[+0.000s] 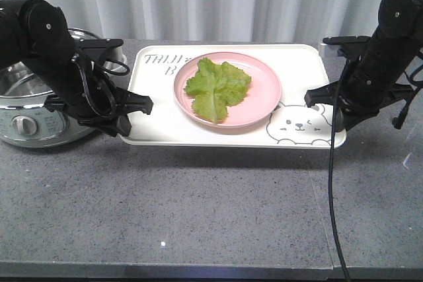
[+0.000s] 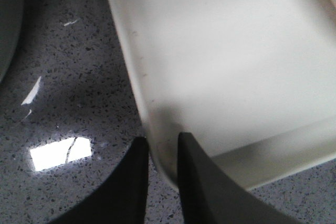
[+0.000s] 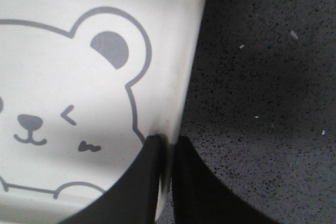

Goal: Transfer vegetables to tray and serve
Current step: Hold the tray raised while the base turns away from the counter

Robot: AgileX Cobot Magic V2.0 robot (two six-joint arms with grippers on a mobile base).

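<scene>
Gripping the tray [image 1: 165, 133] by both short ends above the table [image 1: 198, 196], lettuce leaf [image 1: 215, 87] already aboard.

Far left, beside a steel cooking pot [image 1: 26, 107]: clenched on the tray's left rim with the left gripper [image 2: 161, 141], jaws pinched tight near the front corner. Centre: lying on a round pink plate [image 1: 268, 94] inside the tray, so apparently transferred and left only to be served; long axis running far to near, paler rib end pointing at the tray's near edge, frilled broad end toward the far rim. Right, by the winking bear face [image 1: 301, 123]: clamped likewise with the right gripper [image 3: 167, 141], jaws shut on the right rim. Held at opposite ends, probably to keep the long, left-to-right tray level in a two-armed lift.
</scene>
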